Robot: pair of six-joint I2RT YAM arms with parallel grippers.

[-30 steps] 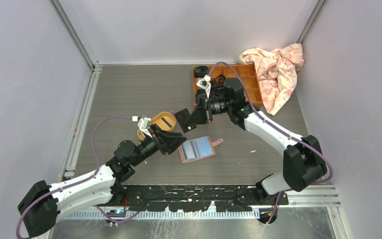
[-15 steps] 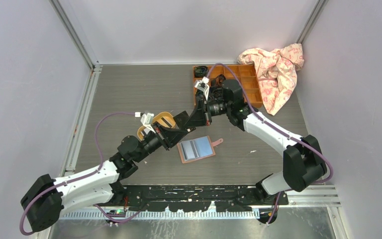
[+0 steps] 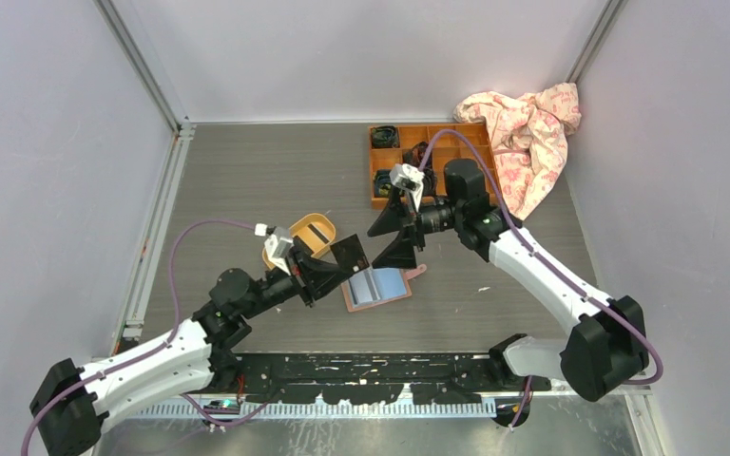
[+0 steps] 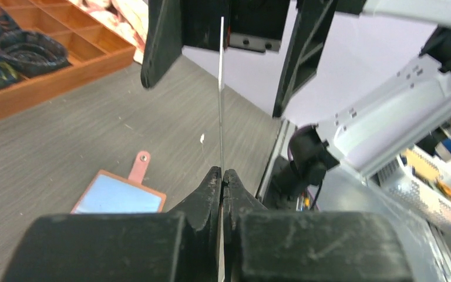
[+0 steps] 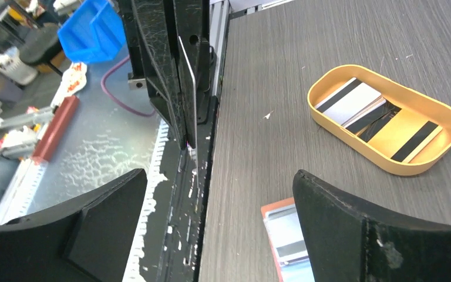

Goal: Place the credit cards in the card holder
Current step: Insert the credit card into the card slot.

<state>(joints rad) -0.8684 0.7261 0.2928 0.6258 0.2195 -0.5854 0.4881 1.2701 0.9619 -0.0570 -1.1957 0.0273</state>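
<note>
My left gripper (image 3: 335,270) is shut on the lower edge of a dark credit card (image 3: 350,252). In the left wrist view this credit card (image 4: 221,88) stands edge-on, rising from the closed fingertips (image 4: 214,179). My right gripper (image 3: 394,237) is open, just right of the card, with its fingers on either side of the card's top. The salmon-pink card holder (image 3: 377,285) lies open on the table below both grippers, bluish pockets up, a card in one pocket (image 5: 288,244). More credit cards (image 5: 352,101), white with black stripes, lie in the yellow tray (image 5: 381,163).
The yellow oval tray (image 3: 308,218) sits left of the grippers. An orange-brown compartment box (image 3: 456,152) holding dark bundles stands at the back. A pink patterned cloth (image 3: 528,128) lies bunched in the far right corner. Grey walls enclose the table.
The right gripper, which held the dark card, has opened and let it go. The left gripper has shut on that card. Both arms have shifted slightly toward the near edge, over the card holder.
</note>
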